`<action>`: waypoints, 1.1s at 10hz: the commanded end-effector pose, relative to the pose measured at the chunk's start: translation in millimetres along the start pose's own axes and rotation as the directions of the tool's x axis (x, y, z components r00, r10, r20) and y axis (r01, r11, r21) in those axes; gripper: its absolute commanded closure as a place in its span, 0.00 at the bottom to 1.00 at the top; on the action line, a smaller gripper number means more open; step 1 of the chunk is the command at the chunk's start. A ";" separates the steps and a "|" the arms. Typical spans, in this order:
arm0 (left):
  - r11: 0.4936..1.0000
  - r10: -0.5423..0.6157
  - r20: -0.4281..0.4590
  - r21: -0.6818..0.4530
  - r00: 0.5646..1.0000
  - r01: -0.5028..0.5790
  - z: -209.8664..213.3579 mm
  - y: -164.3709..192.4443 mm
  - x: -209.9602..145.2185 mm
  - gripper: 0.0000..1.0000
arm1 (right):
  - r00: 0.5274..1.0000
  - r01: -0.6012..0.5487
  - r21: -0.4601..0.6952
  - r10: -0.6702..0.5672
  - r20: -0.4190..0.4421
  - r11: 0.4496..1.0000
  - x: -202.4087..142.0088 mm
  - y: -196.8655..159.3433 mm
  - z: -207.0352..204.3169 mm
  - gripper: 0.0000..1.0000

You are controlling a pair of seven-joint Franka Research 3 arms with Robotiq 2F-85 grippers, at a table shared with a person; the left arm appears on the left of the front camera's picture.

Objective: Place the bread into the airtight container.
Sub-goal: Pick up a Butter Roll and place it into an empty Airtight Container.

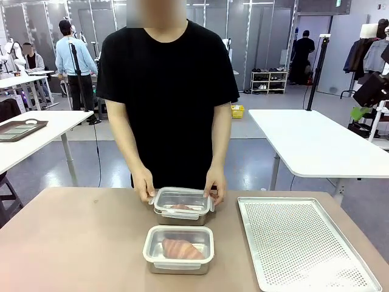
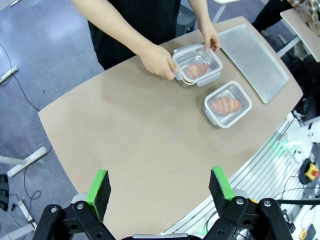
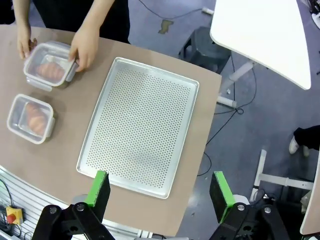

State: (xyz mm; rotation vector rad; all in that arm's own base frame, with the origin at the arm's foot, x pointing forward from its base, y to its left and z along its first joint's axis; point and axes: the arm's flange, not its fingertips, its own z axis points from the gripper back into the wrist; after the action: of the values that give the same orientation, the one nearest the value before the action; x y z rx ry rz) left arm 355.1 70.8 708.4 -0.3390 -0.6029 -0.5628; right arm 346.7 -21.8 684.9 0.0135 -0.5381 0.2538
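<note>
We see grey-blue floor beyond the tan table (image 1: 73, 243), white tables (image 1: 316, 143) either side, a shoe rack (image 1: 268, 82) behind.

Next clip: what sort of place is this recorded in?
Probably a robotics lab or data-collection hall, not a kitchen. Several white worktables stand on an open grey floor, other people work at a far table, and a shoe rack sits by the partition wall, behind the person handling a container.

Plenty of bare table (image 1: 73, 243) on the robot's left, wide open for a pass; far container (image 1: 182, 206) boxed in by the person's hands (image 1: 144, 184) on both sides; near container (image 1: 179, 249) just in front of it, lid on. Perforated tray (image 1: 304, 249) hogging the right side.
</note>
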 end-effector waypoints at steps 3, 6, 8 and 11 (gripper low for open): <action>1.000 -0.009 0.000 -0.008 1.000 0.009 0.4 -1.1 -0.2 0.00 | 1.000 -0.012 -0.009 0.012 0.001 1.000 0.3 -1.2 0.1 0.00; 1.000 -0.009 0.000 -0.008 1.000 0.009 0.4 -1.1 -0.2 0.00 | 1.000 -0.012 -0.009 0.012 0.001 1.000 0.3 -1.2 0.1 0.00; 1.000 -0.009 0.000 -0.008 1.000 0.009 0.4 -1.1 -0.2 0.00 | 1.000 -0.012 -0.009 0.012 0.001 1.000 0.3 -1.2 0.1 0.00; 1.000 -0.009 0.000 -0.008 1.000 0.009 0.4 -1.1 -0.2 0.00 | 1.000 -0.012 -0.009 0.012 0.001 1.000 0.3 -1.2 0.1 0.00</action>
State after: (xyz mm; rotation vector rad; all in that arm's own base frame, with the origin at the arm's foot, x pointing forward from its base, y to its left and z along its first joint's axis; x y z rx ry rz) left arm 355.1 70.8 708.4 -0.3390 -0.6029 -0.5628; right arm 346.7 -21.8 684.9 0.0134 -0.5381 0.2538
